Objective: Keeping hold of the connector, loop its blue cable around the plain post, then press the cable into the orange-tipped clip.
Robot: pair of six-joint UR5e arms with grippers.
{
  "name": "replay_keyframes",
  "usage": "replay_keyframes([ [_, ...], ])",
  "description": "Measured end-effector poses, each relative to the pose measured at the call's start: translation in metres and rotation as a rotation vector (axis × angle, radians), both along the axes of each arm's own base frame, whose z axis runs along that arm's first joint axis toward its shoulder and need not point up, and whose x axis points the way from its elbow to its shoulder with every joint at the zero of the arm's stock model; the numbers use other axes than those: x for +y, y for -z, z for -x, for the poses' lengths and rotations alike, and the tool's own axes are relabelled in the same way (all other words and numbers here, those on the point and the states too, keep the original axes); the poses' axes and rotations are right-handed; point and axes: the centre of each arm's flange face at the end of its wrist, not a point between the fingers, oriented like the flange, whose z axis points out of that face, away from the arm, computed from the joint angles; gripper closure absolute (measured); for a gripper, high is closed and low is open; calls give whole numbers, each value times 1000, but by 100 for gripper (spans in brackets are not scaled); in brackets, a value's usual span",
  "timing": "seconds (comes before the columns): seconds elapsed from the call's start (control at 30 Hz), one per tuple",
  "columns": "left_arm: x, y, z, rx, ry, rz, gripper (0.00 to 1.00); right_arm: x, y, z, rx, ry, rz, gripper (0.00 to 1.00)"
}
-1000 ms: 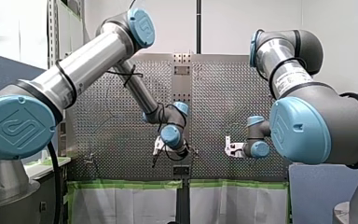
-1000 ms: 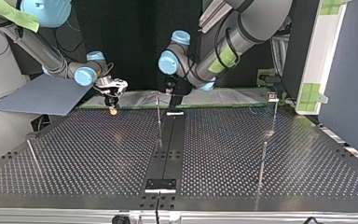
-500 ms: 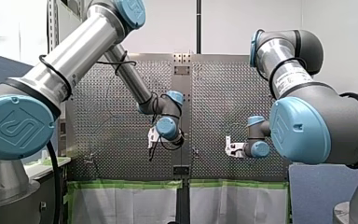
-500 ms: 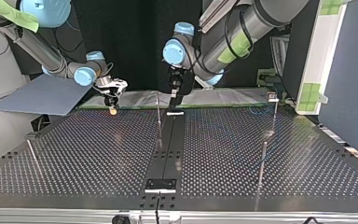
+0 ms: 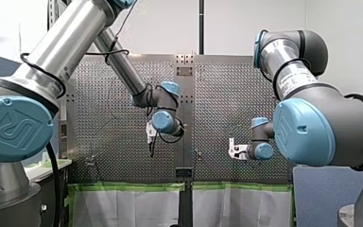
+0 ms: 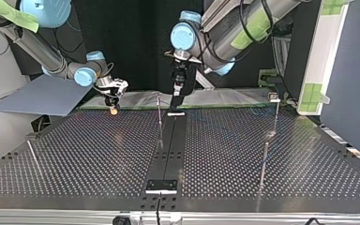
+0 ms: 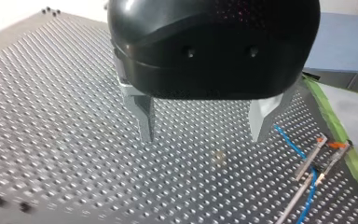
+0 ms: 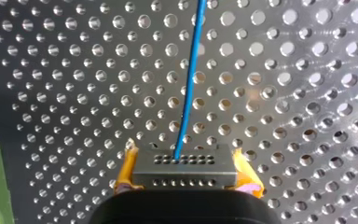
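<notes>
While its blue cable (image 8: 189,79) is cut off ahead, the flat grey connector (image 8: 184,171) sits pinched by the right hand (image 8: 184,161) between yellow pads (image 8: 126,170); the left hand (image 7: 205,126) is spread above the perforated bench (image 7: 51,116).

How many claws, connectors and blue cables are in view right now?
Claws: 2, left claw open, right claw shut
Connector: 1, held in the right claw
Blue cable: 1, running out of the Connector
Total: 4
</notes>
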Motion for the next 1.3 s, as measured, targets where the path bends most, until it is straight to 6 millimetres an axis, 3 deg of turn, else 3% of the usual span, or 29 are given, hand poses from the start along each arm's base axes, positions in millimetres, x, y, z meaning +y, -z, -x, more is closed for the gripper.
replay_keyframes([
  [0.8,45,-42,65,-43,17,41,1,0,0,2,3,3,-4,100],
  [1.3,74,-66,106,-127,37,154,1,1,1,3,14,7,-16,100],
])
